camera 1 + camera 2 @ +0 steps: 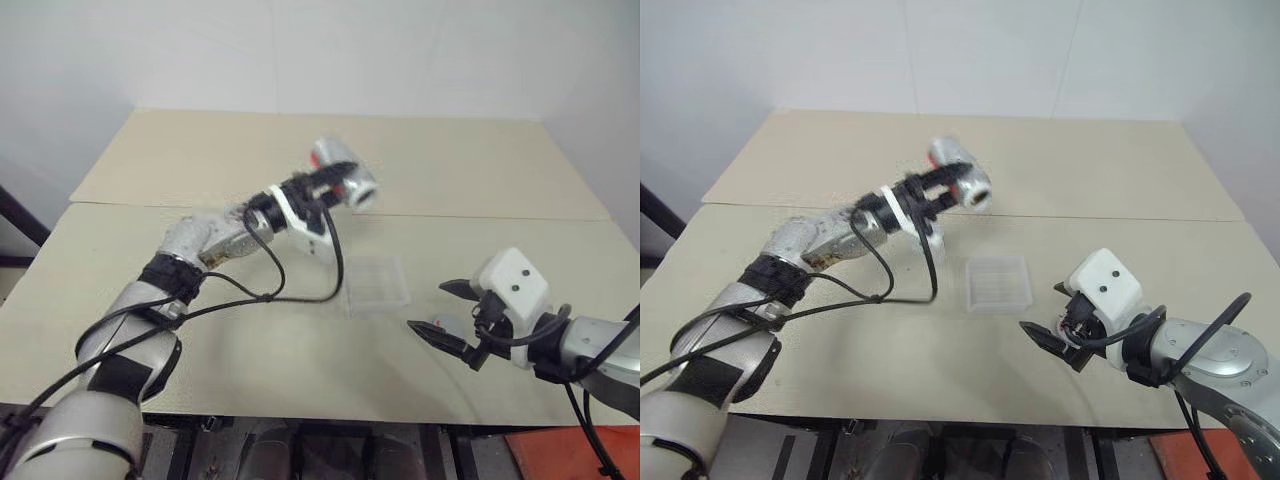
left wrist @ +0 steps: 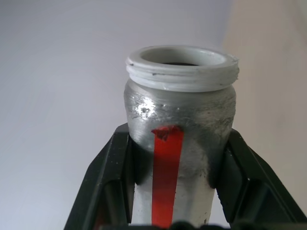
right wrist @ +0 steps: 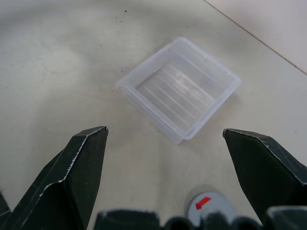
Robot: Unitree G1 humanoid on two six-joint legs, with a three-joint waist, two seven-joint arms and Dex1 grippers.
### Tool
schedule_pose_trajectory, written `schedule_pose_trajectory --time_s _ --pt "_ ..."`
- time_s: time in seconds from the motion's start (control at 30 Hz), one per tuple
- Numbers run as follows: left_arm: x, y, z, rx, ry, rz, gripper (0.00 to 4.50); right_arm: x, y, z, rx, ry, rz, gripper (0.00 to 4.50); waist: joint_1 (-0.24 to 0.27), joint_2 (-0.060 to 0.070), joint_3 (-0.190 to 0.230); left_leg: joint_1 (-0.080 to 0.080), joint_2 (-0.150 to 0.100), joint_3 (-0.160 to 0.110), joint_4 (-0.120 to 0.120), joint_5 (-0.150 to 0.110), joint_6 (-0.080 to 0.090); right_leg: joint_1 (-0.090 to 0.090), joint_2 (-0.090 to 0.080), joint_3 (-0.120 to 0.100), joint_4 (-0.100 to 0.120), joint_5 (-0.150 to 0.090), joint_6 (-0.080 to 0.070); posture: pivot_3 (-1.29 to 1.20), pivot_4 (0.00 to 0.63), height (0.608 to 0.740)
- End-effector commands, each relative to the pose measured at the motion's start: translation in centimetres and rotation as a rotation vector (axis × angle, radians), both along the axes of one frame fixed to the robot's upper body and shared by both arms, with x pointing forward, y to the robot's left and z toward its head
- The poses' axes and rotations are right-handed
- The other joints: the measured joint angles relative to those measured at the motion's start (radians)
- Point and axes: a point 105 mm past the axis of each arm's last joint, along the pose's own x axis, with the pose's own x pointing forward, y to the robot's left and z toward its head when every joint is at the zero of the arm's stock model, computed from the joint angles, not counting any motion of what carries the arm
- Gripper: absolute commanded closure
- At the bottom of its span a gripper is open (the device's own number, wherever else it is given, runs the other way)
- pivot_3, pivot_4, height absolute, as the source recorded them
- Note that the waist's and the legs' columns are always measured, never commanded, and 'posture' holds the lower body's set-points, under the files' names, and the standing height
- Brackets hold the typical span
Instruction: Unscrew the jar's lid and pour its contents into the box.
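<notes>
Light is even and soft, bright enough throughout, with only faint shadows on the tabletop point(image 1: 300, 330). In the head views the jar point(image 1: 345, 178) smears with motion blur. In the left wrist view its silvery side carries small glints and the background is out of focus. The box point(image 3: 180, 88) looks sharp.

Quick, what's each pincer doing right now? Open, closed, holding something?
Left pincer: closed on the jar, lid off, held up in the air.
Right pincer: open, holding nothing, above the table near the box.
</notes>
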Motion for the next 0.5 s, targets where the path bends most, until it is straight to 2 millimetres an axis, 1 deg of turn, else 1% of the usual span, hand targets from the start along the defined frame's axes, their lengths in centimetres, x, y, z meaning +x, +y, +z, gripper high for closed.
schedule_pose_trajectory --time_s 0.03,0.07,0.13,0.23,0.33,0.5 --pt "-0.3 -1.2 -1.9 0.112 -0.190 -0.095 2.61 0.0 0.3 0.6 -0.003 -0.051 0.014 0.03 -0.001 0.000 0.000 0.000 0.000 0.000 0.000 0.000 0.000 0.000 0.000 0.000 0.000 0.000 0.000 0.00 0.150 0.740" --pt "0.1 -1.5 -2.5 0.139 -0.203 -0.095 2.61 0.0 0.4 0.6 -0.001 -0.050 0.018 0.03 -0.001 0.000 0.000 0.000 0.000 0.000 0.000 0.000 0.000 -0.001 0.000 0.000 0.000 0.000 0.000 0.00 0.150 0.740" --pt "0.4 -2.0 -2.8 0.127 -0.218 -0.110 2.61 -0.1 0.5 0.5 0.002 -0.050 0.022 0.03 0.000 -0.001 0.000 -0.001 0.000 0.000 0.000 0.000 0.000 -0.001 0.000 0.000 0.001 0.000 0.000 0.00 0.150 0.740" --pt "1.1 -2.8 -2.3 0.118 -0.245 -0.098 2.61 -0.4 0.3 0.4 -0.002 -0.046 0.019 0.03 -0.001 -0.001 0.001 -0.003 0.000 0.000 0.000 0.000 0.000 -0.003 0.000 0.000 0.001 0.000 0.001 0.00 0.150 0.740" --pt "1.2 -3.3 -1.9 0.111 -0.277 -0.112 2.61 -0.6 0.1 0.3 -0.006 -0.045 0.009 0.03 -0.003 -0.001 0.001 -0.005 0.000 0.000 0.000 0.000 0.000 -0.006 0.000 0.000 0.001 0.000 0.001 0.00 0.150 0.740" --pt "1.2 -3.3 -1.6 0.114 -0.315 -0.130 2.61 -0.6 0.0 0.3 -0.011 -0.050 -0.003 0.03 -0.006 -0.001 0.001 -0.005 0.001 0.001 0.000 0.000 0.000 -0.007 0.000 0.000 0.002 -0.001 0.001 0.00 0.150 0.740"
